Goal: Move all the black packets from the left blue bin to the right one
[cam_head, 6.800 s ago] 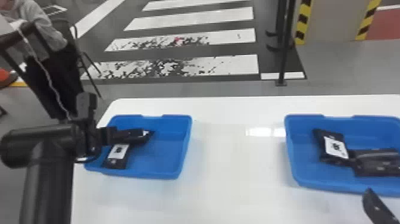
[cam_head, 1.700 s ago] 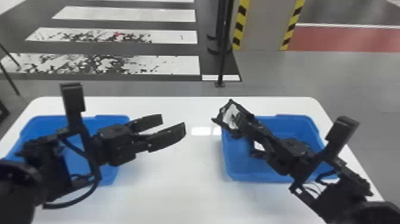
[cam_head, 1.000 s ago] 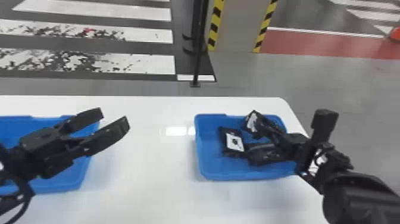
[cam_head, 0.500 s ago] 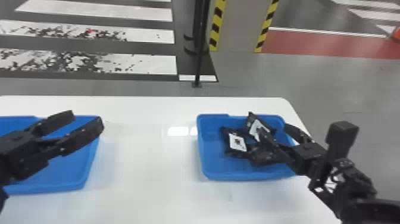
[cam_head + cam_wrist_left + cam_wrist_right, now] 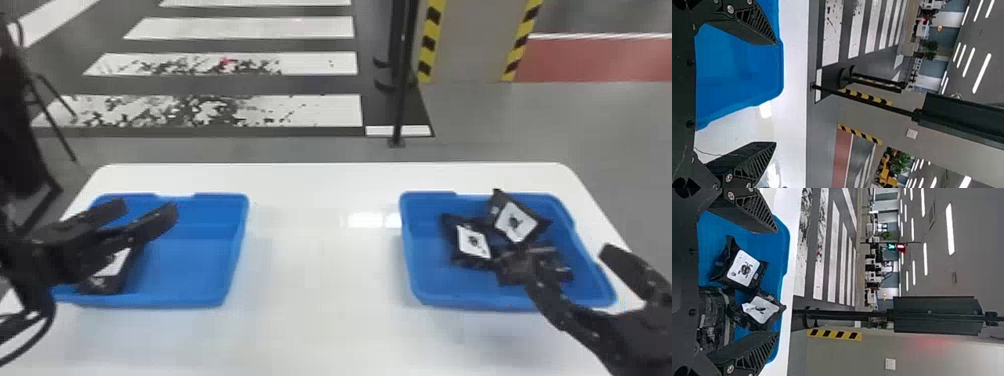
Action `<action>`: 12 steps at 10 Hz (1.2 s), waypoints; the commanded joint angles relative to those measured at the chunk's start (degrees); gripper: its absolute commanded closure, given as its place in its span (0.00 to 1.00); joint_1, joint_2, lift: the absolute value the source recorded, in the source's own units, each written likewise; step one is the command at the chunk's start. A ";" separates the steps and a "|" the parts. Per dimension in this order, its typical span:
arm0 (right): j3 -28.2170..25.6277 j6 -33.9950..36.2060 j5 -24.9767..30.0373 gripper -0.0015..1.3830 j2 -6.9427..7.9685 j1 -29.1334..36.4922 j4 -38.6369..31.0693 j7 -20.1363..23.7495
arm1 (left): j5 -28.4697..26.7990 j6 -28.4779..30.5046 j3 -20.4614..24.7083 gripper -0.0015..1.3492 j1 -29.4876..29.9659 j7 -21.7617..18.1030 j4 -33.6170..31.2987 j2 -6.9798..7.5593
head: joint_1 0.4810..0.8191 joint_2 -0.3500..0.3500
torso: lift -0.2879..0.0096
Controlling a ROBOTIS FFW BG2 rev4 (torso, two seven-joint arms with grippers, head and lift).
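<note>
In the head view my left gripper [image 5: 148, 209] is open over the left blue bin [image 5: 236, 250]. A black packet with a white label [image 5: 112, 265] lies at that bin's left side, partly hidden under the left arm. My right gripper [image 5: 567, 257] stands open over the right blue bin [image 5: 417, 280]. Inside it are a labelled packet [image 5: 472, 242], another tilted one [image 5: 517, 221] against it, and a darker packet [image 5: 555, 260] partly behind a finger. In the left wrist view the left gripper [image 5: 775, 93] has nothing between its fingers. Both labelled packets [image 5: 743, 268] show beyond the right gripper [image 5: 777, 282].
The white table [image 5: 320, 280] separates the two bins. Past its far edge stands a black pole [image 5: 402, 90] on the floor, with a striped pillar [image 5: 467, 45] behind. A dark chair [image 5: 25, 125] is at the far left.
The right gripper was already open and has risen a little over the right bin. The head view has swung back left, and the left gripper is over the left bin.
</note>
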 commanded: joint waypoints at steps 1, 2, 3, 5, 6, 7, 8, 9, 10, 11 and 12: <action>0.28 -2.32 -0.24 0.08 1.13 5.99 -3.83 -0.05 | -1.99 2.73 0.29 0.10 -2.51 0.64 3.57 0.33 | 0.63 0.61 | 0.45; 0.39 -3.44 -0.35 0.08 1.27 8.52 -5.09 -0.57 | -2.68 2.73 0.41 0.10 -4.76 1.08 8.21 0.68 | 0.63 0.65 | 0.45; 0.39 -3.72 -0.92 0.08 1.27 9.51 -5.09 -0.66 | -4.05 3.01 0.52 0.10 -7.29 1.08 12.71 1.47 | 0.63 0.67 | 0.45; 2.22 -3.44 -2.41 0.08 1.27 10.07 -4.53 -0.57 | -7.36 6.95 -0.05 0.10 -11.65 1.60 19.03 2.70 | 0.63 0.74 | 0.45; 3.02 -1.90 -4.12 0.08 1.27 10.21 -4.11 -0.48 | -9.64 9.20 -0.05 0.10 -12.92 2.48 19.60 2.88 | 0.63 0.77 | 0.45; 3.48 -1.61 -4.92 0.08 1.13 10.21 -3.83 -0.40 | -11.47 13.70 -0.39 0.10 -13.90 3.19 19.60 2.88 | 0.63 0.82 | 0.45; 3.48 -1.61 -5.49 0.08 1.05 10.21 -3.83 -0.40 | -14.44 18.06 -1.31 0.10 -15.03 3.45 19.60 2.97 | 0.63 0.85 | 0.45; 3.48 -1.61 -5.95 0.09 1.05 10.21 -3.97 -0.40 | -16.39 19.88 -1.31 0.10 -15.87 4.33 19.60 2.97 | 0.63 0.86 | 0.45; 3.48 -1.61 -6.06 0.09 1.05 10.21 -4.11 -0.40 | -18.90 21.29 -1.19 0.10 -16.72 4.86 19.74 3.14 | 0.63 0.87 | 0.45; 3.48 -1.47 -6.41 0.09 1.05 10.21 -3.97 -0.40 | -20.73 22.56 -1.31 0.10 -17.42 5.03 20.44 3.49 | 0.63 0.90 | 0.45; 3.48 -1.61 -6.64 0.09 1.05 10.35 -3.97 -0.40 | -21.18 23.40 -1.31 0.10 -18.12 5.21 21.85 3.67 | 0.63 0.92 | 0.45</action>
